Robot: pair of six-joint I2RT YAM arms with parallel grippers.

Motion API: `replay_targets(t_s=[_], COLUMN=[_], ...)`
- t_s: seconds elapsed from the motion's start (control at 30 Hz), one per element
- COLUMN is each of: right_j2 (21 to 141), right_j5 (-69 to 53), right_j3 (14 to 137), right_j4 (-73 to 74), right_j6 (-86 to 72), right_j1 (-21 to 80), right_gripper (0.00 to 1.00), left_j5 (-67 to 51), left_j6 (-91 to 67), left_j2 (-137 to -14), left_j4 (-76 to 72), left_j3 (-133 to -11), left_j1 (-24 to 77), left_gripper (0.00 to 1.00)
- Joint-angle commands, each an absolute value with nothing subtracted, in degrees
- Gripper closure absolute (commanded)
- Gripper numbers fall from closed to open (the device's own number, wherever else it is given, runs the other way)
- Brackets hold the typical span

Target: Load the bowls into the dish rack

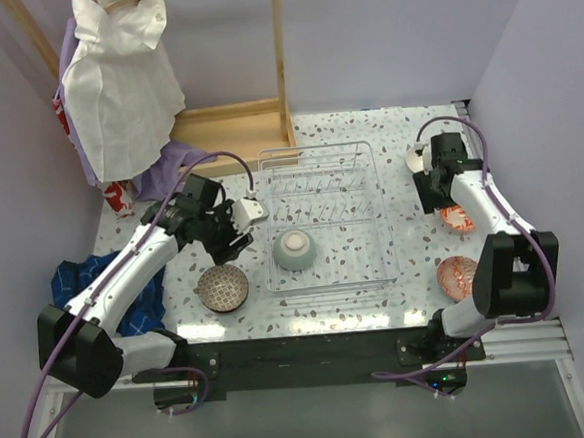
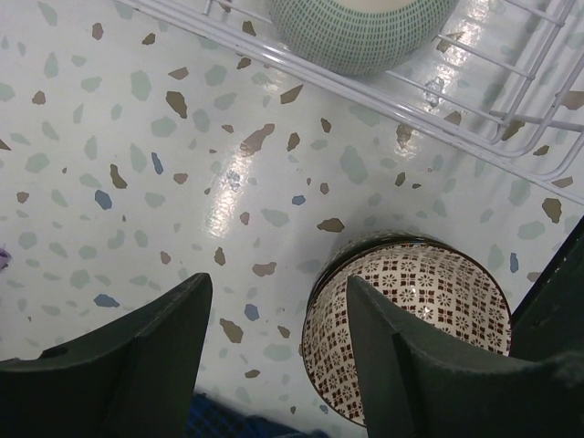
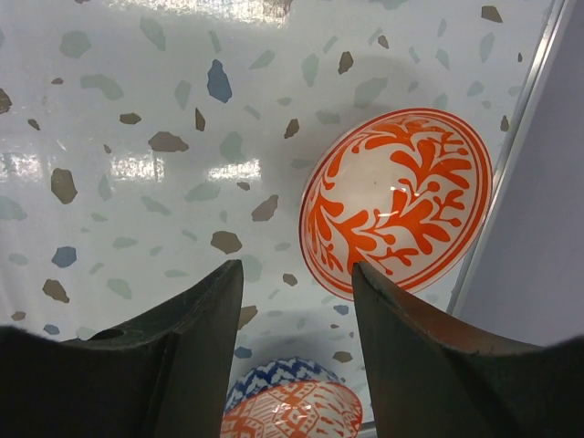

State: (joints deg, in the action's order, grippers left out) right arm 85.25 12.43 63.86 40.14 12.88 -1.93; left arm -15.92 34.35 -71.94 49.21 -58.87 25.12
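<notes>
Loading the remaining bowls looks like the step in hand: one pale green bowl [image 1: 295,250] already sits upside down in the dish rack [image 1: 322,217], while the left gripper [image 2: 274,319] hangs with jaws apart and empty above the table [image 1: 398,161], just beside the brown patterned bowl [image 2: 411,324]. The right gripper [image 3: 297,310] also has its jaws apart with nothing between them, over the orange leaf-patterned bowl [image 3: 397,201] near the table's right edge, another orange bowl [image 3: 292,411] showing below. Each arm should probably centre one finger inside the rim and one outside before closing, then lift clear of the wire rim.
</notes>
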Motion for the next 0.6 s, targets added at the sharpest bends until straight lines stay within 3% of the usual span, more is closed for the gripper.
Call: replay_targets(t_s=[0.0,0.57], right_j2=[87.27,102.9], right_j5=[12.05,5.62], right_j3=[67.75,81.2], right_j4=[35.87,26.98], right_j6=[12.83,18.63], right_j1=[-2.2,-2.2], right_gripper=[0.45,0.46], left_j5=[-14.42,-14.68], left_j6=[35.51,33.4], left_j2=[-69.7,-72.77], left_j4=[49.57,49.04], left_j3=[-58.1,-59.85], left_j1=[24.7,24.7], left_gripper=[0.34,0.35])
